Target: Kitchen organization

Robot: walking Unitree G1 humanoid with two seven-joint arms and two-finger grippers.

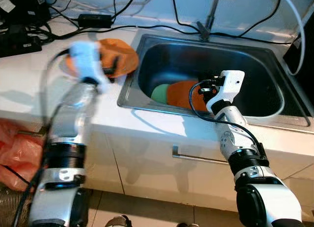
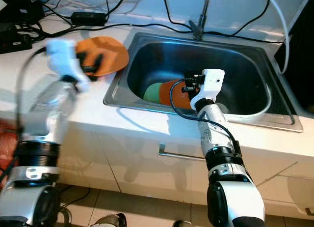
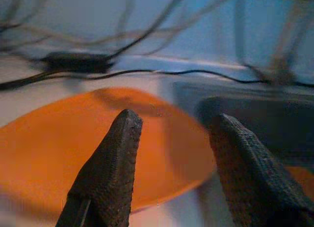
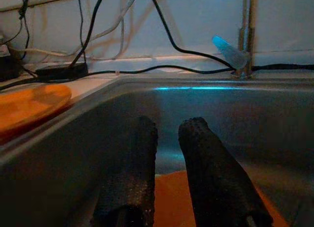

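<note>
The left pincer point(image 3: 171, 153) is open, hovering over the orange plate point(image 1: 122, 57) on the white surface point(image 1: 29, 94) beside the sink point(image 1: 274, 119). The right pincer point(image 4: 169, 138), nearly closed and holding nothing, hangs over another orange dish point(image 2: 171, 94) in the sink. It should go slowly and pinch the rim.

Head views: bright, uneven light on the white counter point(image 1: 29, 97); the silver left arm point(image 1: 81, 84) is smeared by motion blur, while the stainless steel sink basin point(image 1: 255, 84) lies in shadow. Wrist views: dim, soft-focused, with a cyan glint along the basin's rim.
</note>
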